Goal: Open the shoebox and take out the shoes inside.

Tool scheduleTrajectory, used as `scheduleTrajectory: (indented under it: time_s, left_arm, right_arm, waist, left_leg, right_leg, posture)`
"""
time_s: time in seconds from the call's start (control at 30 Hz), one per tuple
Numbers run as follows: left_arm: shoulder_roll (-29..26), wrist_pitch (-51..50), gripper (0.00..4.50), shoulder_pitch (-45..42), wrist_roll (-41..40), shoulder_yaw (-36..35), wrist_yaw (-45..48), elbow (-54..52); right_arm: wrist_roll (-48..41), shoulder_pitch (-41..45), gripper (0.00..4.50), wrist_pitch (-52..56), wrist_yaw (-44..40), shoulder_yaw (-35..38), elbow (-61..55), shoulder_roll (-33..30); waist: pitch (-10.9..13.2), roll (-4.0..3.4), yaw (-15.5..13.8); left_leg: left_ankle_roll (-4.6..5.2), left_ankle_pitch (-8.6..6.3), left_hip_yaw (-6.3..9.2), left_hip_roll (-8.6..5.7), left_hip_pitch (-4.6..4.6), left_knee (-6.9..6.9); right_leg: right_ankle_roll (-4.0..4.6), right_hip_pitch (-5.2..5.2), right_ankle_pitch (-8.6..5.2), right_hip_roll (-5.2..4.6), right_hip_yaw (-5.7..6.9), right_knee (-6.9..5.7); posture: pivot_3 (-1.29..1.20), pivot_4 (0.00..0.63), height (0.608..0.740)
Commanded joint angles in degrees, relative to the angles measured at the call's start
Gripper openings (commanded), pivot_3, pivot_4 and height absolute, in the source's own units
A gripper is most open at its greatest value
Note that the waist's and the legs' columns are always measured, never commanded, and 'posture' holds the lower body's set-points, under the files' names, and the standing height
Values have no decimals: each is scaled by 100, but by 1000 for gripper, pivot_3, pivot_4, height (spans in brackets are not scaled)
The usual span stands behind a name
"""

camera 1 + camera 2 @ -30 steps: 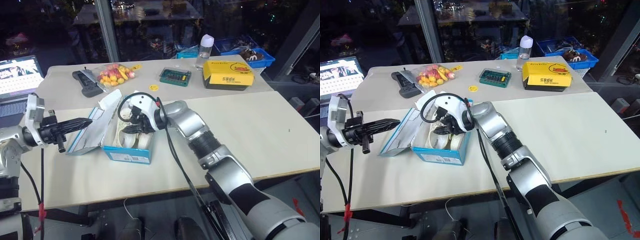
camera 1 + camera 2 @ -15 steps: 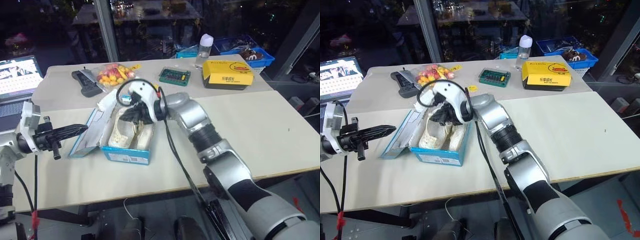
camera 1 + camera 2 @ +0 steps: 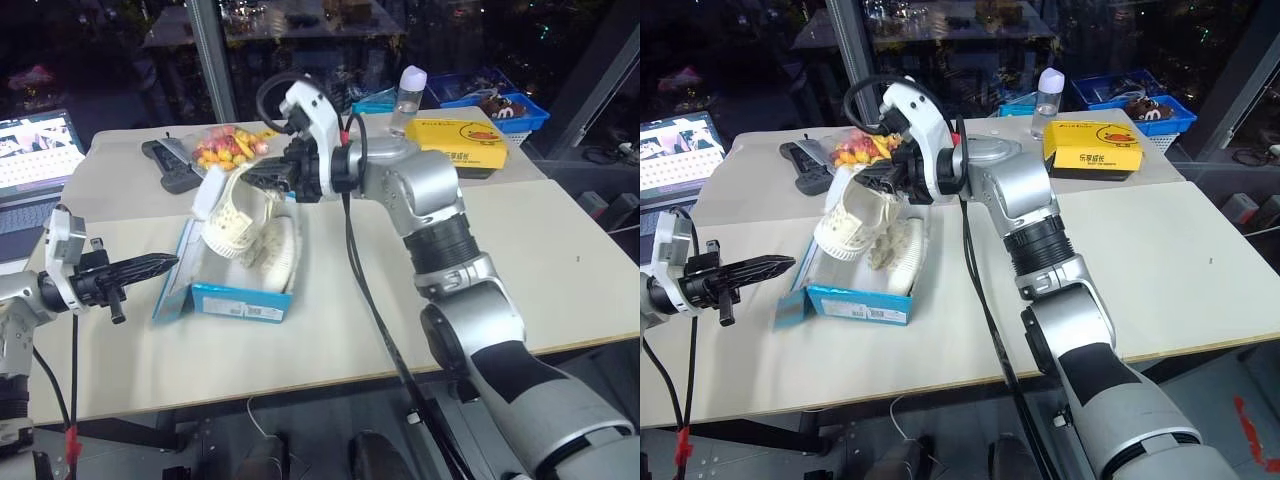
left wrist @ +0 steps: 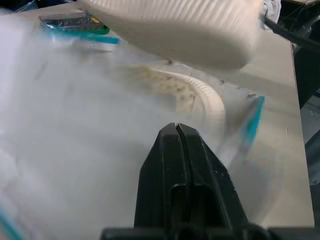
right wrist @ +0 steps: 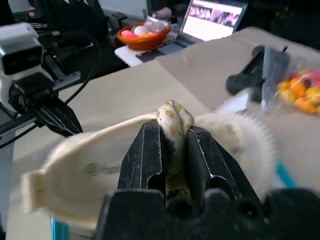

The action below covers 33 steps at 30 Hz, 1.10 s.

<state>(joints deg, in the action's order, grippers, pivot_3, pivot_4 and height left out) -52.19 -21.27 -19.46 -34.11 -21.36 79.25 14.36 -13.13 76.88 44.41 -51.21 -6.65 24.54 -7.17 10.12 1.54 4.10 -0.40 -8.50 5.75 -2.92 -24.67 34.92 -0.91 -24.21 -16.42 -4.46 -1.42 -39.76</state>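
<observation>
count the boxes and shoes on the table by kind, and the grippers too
shoes: 2 (one lifted in the right gripper, one in the shoebox)
boxes: 2 (blue shoebox, yellow box)
grippers: 2 (the right one, plus the left gripper, shut and empty)
total: 6

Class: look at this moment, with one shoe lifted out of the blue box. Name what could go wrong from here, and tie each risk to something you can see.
1. The right gripper pinches the lifted shoe only at a thin edge; it hangs tilted and might slip.
2. The second shoe leans on the shoebox wall below it and might get knocked.
3. The shut left gripper is close beside the open lid; a nudge could shift the box.
</observation>
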Motion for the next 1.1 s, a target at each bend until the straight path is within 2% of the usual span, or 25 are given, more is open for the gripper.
scheduleTrajectory:
  time_s: [0.03,0.17,0.4,0.63,0.77,0.87,0.97,1.03,1.07,1.1]
  left_arm:
    - [-56,157,0,-44,-67,-154,4,-82]
    - [-64,184,0,-34,-54,-147,21,-82]
    - [-57,245,0,61,-58,-169,11,-110]
    - [-57,269,0,46,-52,-152,4,-68]
    - [-60,275,0,33,-45,-141,13,-51]
    - [-61,290,0,23,-31,-131,13,-33]
    - [-65,293,0,26,-23,-124,17,-30]
    - [-69,274,0,28,-32,-124,4,-50]
    - [-77,260,0,38,-39,-130,-1,-68]
    - [-83,253,0,46,-42,-135,-6,-80]
  right_arm:
    - [-174,137,715,-19,49,144,-253,-61]
    - [-236,195,715,-29,-4,315,-192,-412]
    - [-154,60,715,-169,-386,363,-155,-1745]
    - [848,-544,715,-1529,-939,-487,472,-2890]
    - [1629,-965,715,-2464,-918,-1063,1206,-3160]
    - [1956,-1101,715,-2963,-695,-1183,1695,-3115]
    - [2094,-1075,1528,-3177,-638,-1183,1939,-3074]
    - [2214,-974,2236,-3345,-623,-1197,1928,-3075]
    - [2169,-898,2434,-3365,-767,-1151,1769,-3090]
    - [2075,-810,2434,-3314,-953,-1080,1608,-3092]
  waist:
    - [0,0,-2]
    - [0,0,-14]
    - [0,0,-79]
    - [0,1,-9]
    - [0,1,2]
    - [2,1,4]
    - [2,0,8]
    - [3,0,-4]
    - [3,0,-11]
    - [3,0,-13]
  left_leg:
    - [0,0,0,0,0,1]
    - [0,0,0,-1,0,5]
    - [0,0,-2,-12,-5,5]
    - [1,0,-16,-6,-4,5]
    - [1,0,-27,0,-1,6]
    - [1,0,-33,0,-2,7]
    - [1,0,-44,0,2,8]
    - [1,0,-45,1,5,10]
    - [1,0,-45,1,5,12]
    - [1,0,-44,1,5,13]
  right_leg:
    - [0,0,0,0,0,0]
    - [0,4,0,-2,0,0]
    - [0,5,0,-12,2,7]
    - [-1,8,0,-7,-5,11]
    - [-1,7,0,-1,-13,8]
    - [-1,5,0,-2,-17,8]
    - [-1,6,0,-2,-32,5]
    - [-2,9,0,-1,-32,5]
    - [-2,10,1,-1,-32,5]
    - [-3,10,1,-1,-32,5]
  posture:
    - [0,150,734]
    - [0,150,734]
    - [0,150,734]
    - [0,150,734]
    - [0,150,734]
    - [0,150,734]
    - [0,150,734]
    - [0,150,734]
    - [0,150,734]
    - [0,150,734]
